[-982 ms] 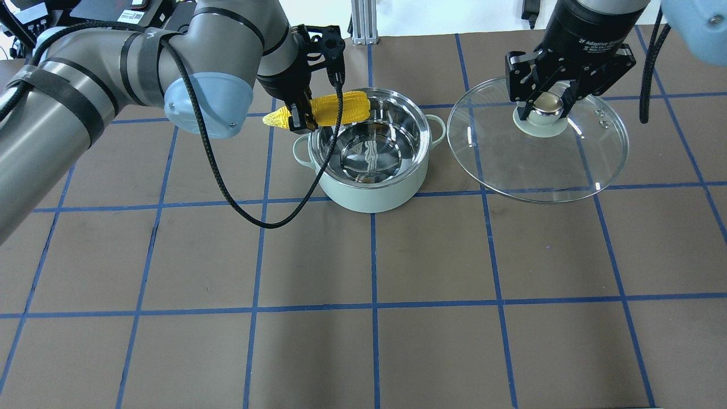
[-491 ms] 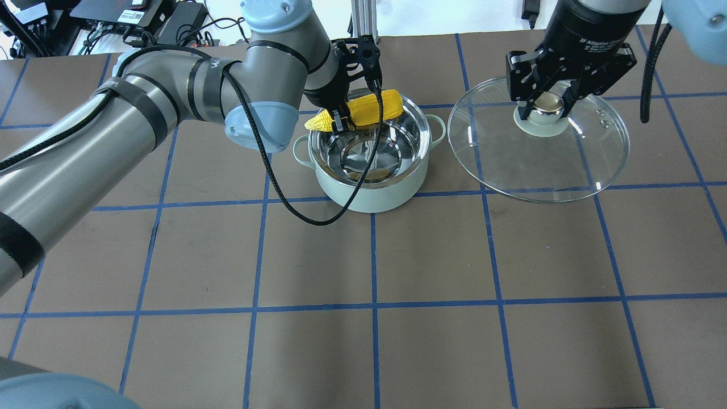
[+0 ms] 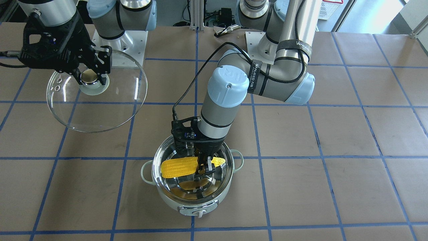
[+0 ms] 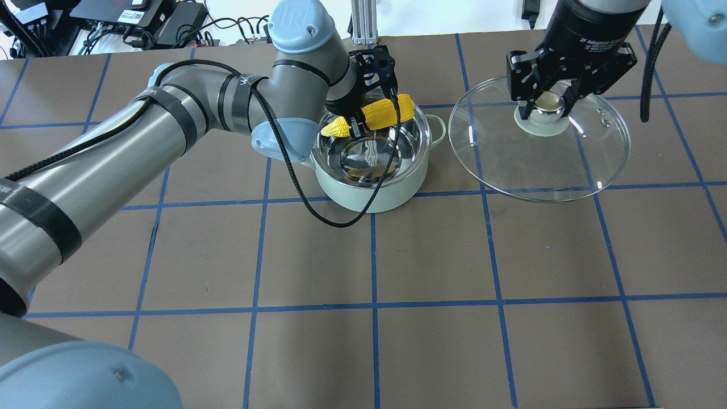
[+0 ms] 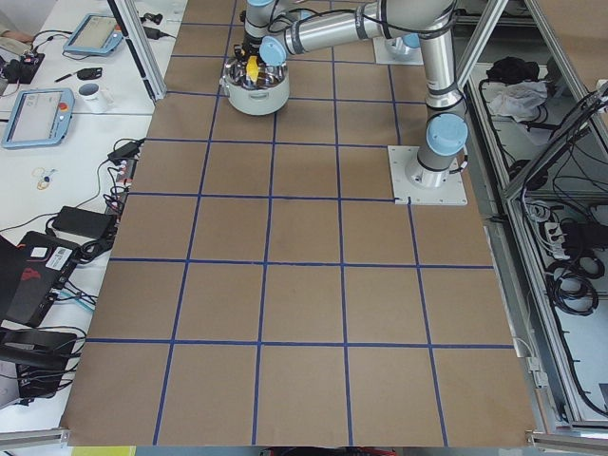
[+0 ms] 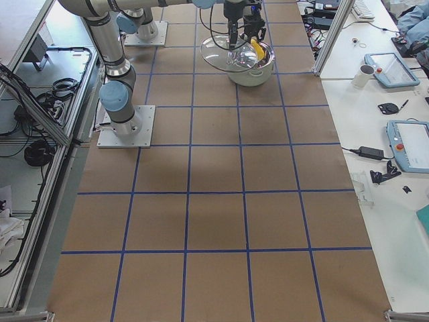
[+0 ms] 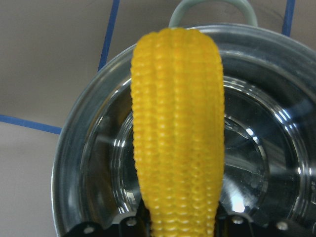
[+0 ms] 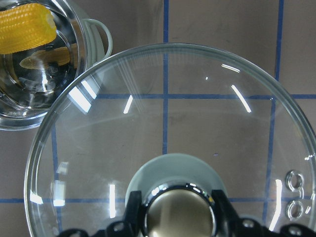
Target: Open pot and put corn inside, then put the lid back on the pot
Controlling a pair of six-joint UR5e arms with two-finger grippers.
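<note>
Left gripper: clamped on corn cob, held level over the open pot, toward its 12 o'clock rim. Step judged: loading corn; next, lower and release. Right gripper: closed on glass lid knob, aloft at pot's 3 o'clock.

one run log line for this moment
left gripper: shut on corn, over open pot | right gripper: shut on lid, held beside pot | corn not yet released

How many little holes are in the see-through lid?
2. Both holes sit side by side near the rim of the lid. The right gripper might hide more.
</note>
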